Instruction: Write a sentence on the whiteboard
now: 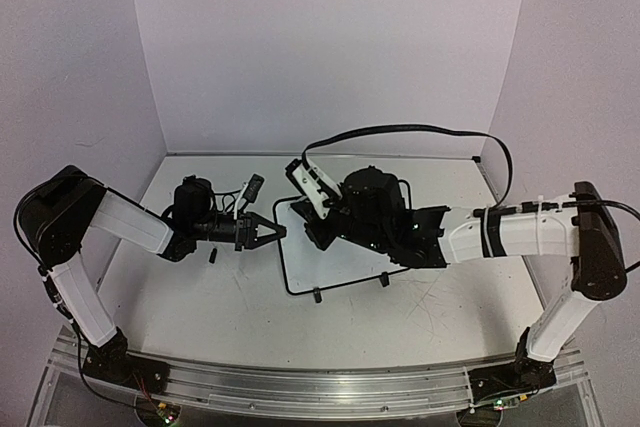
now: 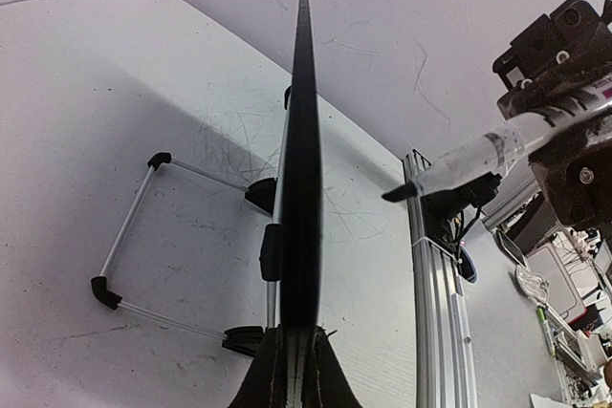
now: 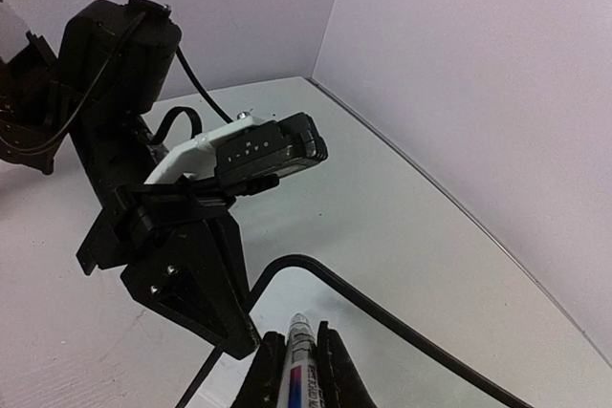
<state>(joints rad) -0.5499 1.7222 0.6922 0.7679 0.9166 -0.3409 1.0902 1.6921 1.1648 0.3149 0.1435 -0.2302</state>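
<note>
We see the whiteboard [image 1: 335, 265] in the middle of the table [image 1: 200, 312]. The left gripper [image 1: 272, 233] is closed tight on the board's left edge. In the left wrist view the board is a thin black line running up the middle of the frame, and it is pinched at the bottom. The right arm reaches in from the right side and covers much of the board's face. At the bottom of the right wrist view, the right gripper [image 3: 298, 336] is closed on a marker [image 3: 297, 362]. The marker points up.
</note>
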